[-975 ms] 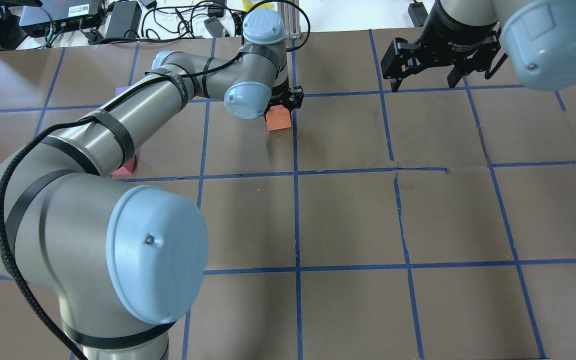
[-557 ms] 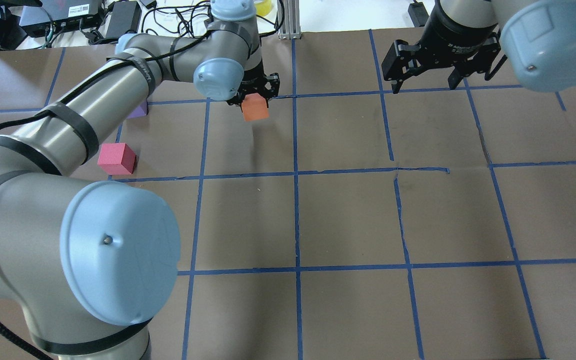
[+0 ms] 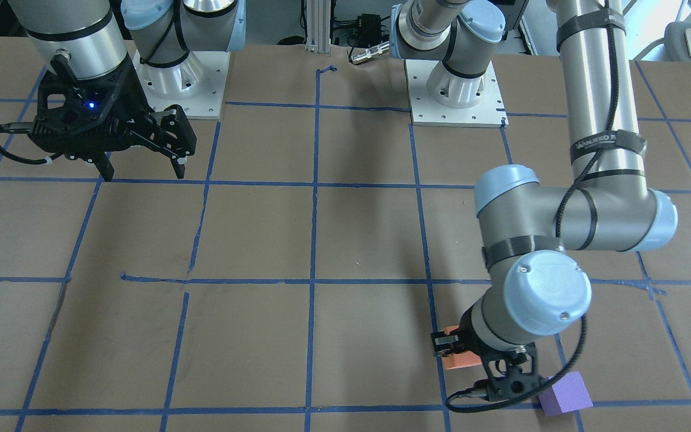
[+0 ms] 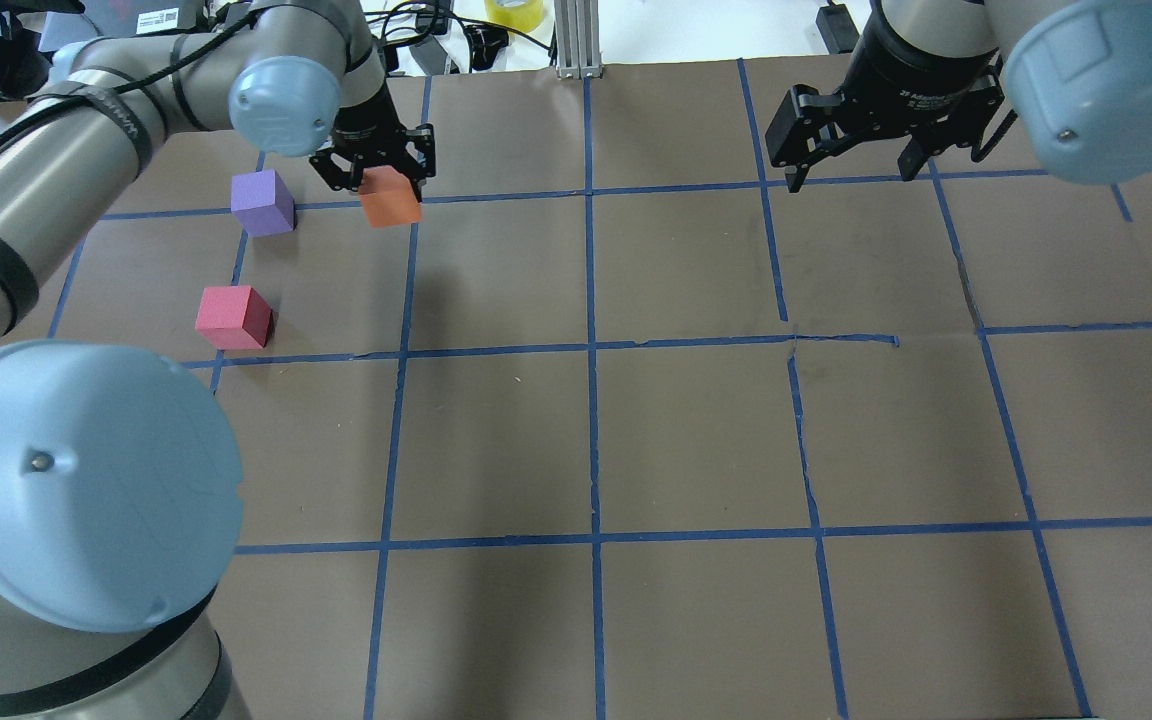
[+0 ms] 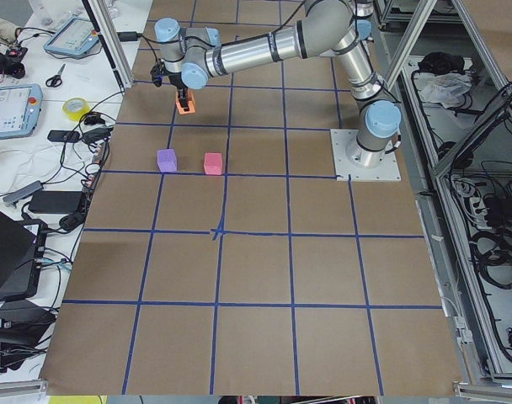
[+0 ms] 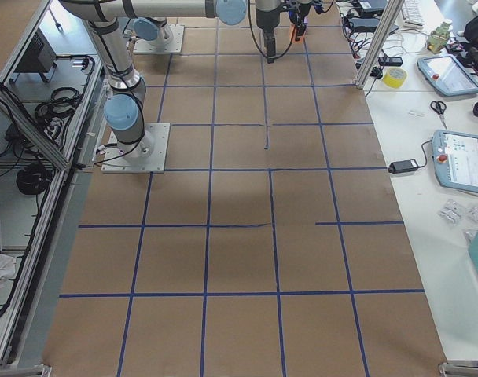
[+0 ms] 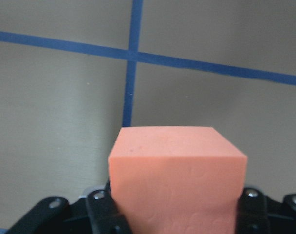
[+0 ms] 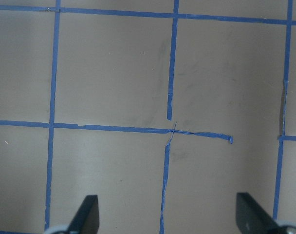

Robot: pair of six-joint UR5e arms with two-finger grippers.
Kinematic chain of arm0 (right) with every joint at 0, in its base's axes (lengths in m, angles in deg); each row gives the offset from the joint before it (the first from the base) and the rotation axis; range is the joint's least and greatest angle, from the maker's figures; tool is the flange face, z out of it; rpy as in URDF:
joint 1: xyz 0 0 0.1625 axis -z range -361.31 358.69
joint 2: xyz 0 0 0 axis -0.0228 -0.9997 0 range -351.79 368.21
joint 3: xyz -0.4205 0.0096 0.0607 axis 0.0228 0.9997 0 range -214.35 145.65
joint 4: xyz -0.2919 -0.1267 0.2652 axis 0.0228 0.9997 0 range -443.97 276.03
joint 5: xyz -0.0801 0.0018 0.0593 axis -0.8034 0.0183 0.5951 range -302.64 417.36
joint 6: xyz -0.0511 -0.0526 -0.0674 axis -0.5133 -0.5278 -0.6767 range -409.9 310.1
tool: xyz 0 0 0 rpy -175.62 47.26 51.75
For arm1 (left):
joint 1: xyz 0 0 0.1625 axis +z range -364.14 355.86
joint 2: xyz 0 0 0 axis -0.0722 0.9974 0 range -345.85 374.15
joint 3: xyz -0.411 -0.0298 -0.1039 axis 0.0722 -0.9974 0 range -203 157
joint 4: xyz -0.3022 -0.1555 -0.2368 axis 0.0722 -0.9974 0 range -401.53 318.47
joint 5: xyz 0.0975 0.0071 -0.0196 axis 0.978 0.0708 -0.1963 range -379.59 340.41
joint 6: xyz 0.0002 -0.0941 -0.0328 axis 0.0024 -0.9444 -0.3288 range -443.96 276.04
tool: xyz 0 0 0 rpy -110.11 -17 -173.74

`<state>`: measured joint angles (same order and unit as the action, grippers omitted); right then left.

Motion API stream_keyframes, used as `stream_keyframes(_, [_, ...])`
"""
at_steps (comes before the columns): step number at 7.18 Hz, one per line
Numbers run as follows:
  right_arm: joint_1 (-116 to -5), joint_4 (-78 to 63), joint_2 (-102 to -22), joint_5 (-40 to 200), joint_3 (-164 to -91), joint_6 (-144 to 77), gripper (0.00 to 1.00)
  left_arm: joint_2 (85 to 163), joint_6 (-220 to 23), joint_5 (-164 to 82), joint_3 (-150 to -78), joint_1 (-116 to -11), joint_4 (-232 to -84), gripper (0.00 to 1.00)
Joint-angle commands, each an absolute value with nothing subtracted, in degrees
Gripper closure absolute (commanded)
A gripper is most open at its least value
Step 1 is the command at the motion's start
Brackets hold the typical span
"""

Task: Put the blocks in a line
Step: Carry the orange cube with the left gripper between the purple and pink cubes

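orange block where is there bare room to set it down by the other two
Bare table runs from the orange block toward the right gripper, several grid squares wide; the square right of the pinkish-red block is bare too. Crowded: the far left corner, where that block and the purple block sit by the left gripper.

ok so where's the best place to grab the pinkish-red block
Come straight down from above and close on two opposite side faces of the pinkish-red block, around mid-height. It sits flat on the table with its top up, and the purple block stands apart from it, so there is room on every side. The left gripper holds the orange block.
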<state>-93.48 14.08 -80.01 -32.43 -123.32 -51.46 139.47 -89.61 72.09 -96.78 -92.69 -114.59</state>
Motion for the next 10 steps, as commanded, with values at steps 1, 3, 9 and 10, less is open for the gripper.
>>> stream_keyframes(1, [-93.5,13.86,-80.12,-32.47,-123.38,-51.39,0.0,137.02,-79.86,73.04,-99.81,-85.56,-114.84,0.82])
stream_keyframes(3, [-93.5,13.86,-80.12,-32.47,-123.38,-51.39,0.0,137.1,-71.51,72.95,-100.34,-81.68,-114.57,0.82])
stream_keyframes(9, [-93.5,15.09,-80.03,-32.47,-123.38,-51.48,0.0,139.74,-66.47,72.87,-103.24,-79.29,-107.99,0.8])
stream_keyframes(10, [-93.42,15.09,-80.03,-32.47,-123.38,-51.48,0.0,139.91,-66.13,72.95,-103.24,-79.29,-107.72,0.79])
